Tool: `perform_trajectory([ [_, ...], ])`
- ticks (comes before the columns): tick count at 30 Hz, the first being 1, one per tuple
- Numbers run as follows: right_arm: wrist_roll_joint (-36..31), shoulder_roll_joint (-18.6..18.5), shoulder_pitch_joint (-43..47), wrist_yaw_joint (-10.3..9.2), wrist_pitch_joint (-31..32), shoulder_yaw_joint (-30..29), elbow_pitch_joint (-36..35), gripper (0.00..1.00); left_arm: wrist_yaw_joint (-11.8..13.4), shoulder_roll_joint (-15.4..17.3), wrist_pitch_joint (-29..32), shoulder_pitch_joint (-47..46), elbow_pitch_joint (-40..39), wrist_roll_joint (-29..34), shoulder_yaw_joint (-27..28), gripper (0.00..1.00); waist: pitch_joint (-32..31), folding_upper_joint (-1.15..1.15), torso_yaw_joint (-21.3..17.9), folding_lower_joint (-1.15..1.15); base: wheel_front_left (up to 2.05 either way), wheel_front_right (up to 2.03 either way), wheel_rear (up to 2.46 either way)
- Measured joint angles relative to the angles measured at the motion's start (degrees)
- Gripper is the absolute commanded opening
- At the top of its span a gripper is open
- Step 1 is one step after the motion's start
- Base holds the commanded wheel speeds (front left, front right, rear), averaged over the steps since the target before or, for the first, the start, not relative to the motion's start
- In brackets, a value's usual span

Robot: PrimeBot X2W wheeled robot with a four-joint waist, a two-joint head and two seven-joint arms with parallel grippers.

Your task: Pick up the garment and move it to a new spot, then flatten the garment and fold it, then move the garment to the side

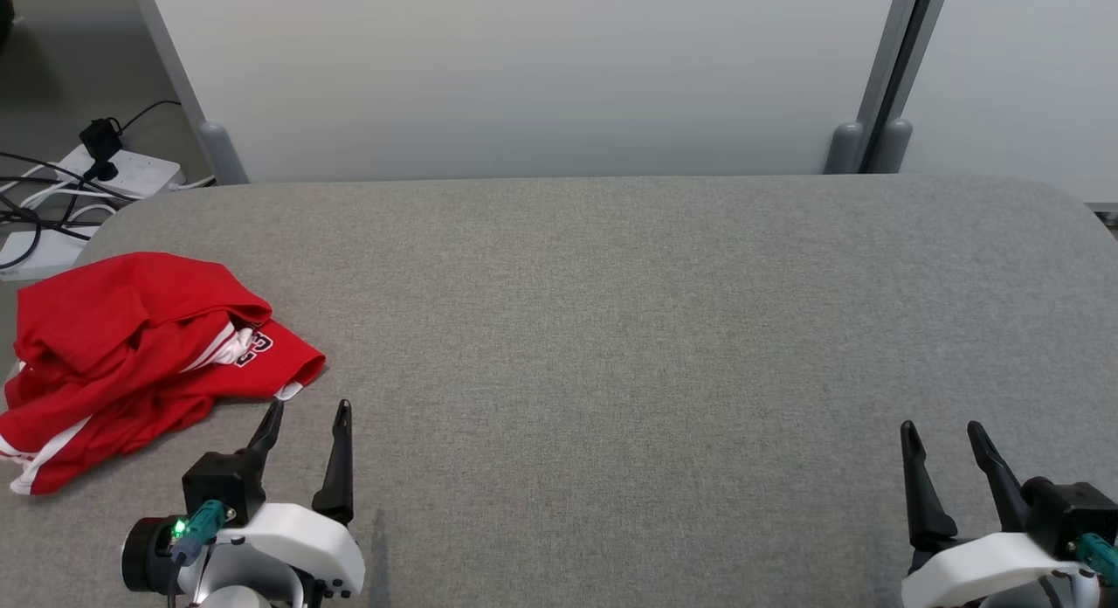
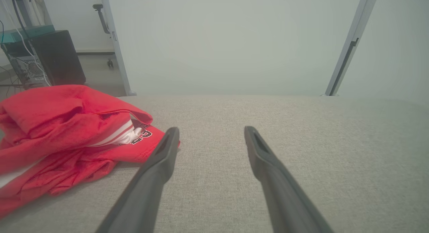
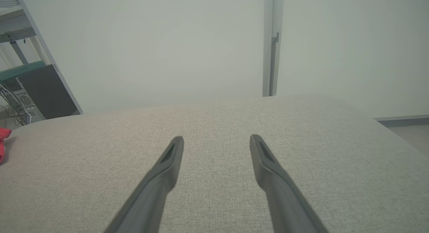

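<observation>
Grey fabric table [image 1: 611, 328], pale partition behind it. The red jersey [image 1: 131, 355] sits crumpled at the far-left edge, just beside your left gripper [image 1: 306, 411], whose fingers are spread and empty; same for the right gripper [image 1: 943, 433], well apart from it. I'd swing left and pinch a thick fold, not the loose hem.

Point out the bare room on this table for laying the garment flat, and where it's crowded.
Bare: the whole stretch of table from the red garment rightward to the table's right edge, wall panel behind. Crowded: the left side, where the garment lies heaped with the left jaws open just beside it.
</observation>
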Motion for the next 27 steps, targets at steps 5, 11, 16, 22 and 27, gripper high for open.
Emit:
perform_trajectory([
  [5, -0.8, 0.0, 0.0, 0.0, -0.5, -0.1, 0.0, 1.0, 0.0, 0.0, 0.0, 0.0, 0.2, 1.1, -0.2, 1.0, 0.0, 0.0, 0.1, 0.0, 0.0, 0.0, 0.0],
  [11, -0.8, 0.0, 0.0, 0.0, -0.5, -0.2, 0.1, 1.0, 0.2, 0.0, 0.0, 0.0, 0.2, 0.6, -0.1, 1.0, 0.1, 0.0, 0.2, 0.0, 0.0, 0.0, 0.0],
  [16, -0.6, 0.0, 0.0, 0.0, -0.5, -0.4, 0.1, 1.0, 0.5, 0.0, 0.3, 0.0, 0.3, 0.0, -0.3, 1.0, 0.2, 0.0, 0.7, 0.0, 0.0, 0.0, 0.0],
  [22, -0.1, -0.1, -0.1, 0.0, -0.5, -0.1, 0.0, 1.0, 1.4, -0.3, 0.3, 0.0, 0.4, -1.0, -0.3, 1.0, 0.3, 0.0, 3.3, 0.0, 0.0, 0.0, 0.0],
  [27, 0.3, -0.2, -0.4, 0.0, -0.5, 0.4, -0.1, 1.0, 2.0, -0.5, 0.3, -0.1, 0.4, -1.6, -0.3, 1.0, 0.5, 0.0, 6.1, 0.0, 0.0, 0.0, 0.0],
])
